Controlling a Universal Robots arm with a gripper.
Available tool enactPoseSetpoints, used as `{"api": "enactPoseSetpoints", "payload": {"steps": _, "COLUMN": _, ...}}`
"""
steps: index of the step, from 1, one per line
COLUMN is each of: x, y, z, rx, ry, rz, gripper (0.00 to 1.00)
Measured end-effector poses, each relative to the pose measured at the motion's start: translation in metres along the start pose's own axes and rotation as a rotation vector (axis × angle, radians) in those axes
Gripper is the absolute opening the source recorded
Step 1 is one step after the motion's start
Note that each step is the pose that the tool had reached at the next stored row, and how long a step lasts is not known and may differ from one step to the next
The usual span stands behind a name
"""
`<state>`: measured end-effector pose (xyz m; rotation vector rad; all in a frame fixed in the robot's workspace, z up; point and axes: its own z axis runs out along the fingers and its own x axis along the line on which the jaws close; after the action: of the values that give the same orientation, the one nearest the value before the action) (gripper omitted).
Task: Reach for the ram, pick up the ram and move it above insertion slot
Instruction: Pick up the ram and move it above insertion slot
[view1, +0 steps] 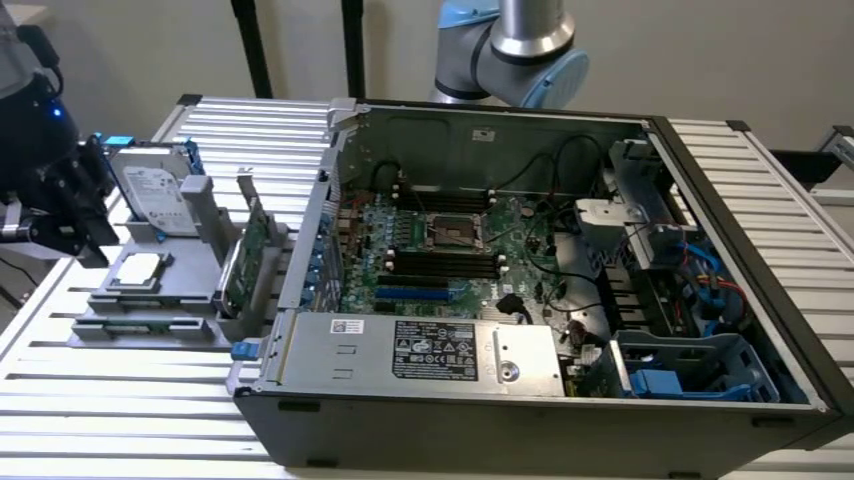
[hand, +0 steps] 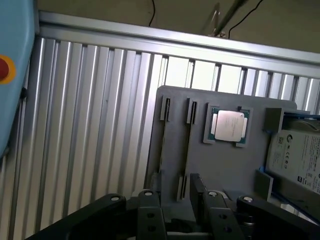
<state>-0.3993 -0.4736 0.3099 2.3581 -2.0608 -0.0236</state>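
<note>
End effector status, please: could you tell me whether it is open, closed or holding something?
End effector: open, holding nothing.

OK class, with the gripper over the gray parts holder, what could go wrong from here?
1. The ram stands edge-on in a narrow slot, with a second slot close beside it. If the open gripper comes in slightly off, it may strike the gray holder or the neighbouring slot.
2. The processor and hard drive sit on the same holder, so a sideways drift might knock them.
</note>
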Motion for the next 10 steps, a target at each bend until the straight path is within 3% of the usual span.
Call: {"api": "enactPoseSetpoints", "payload": {"steps": 10, "x": 0.002, "y": -0.0001, "z": 0.0182, "rx": 0.0001, "ry": -0.0002, "rz": 0.008, "gripper": 0.36}}
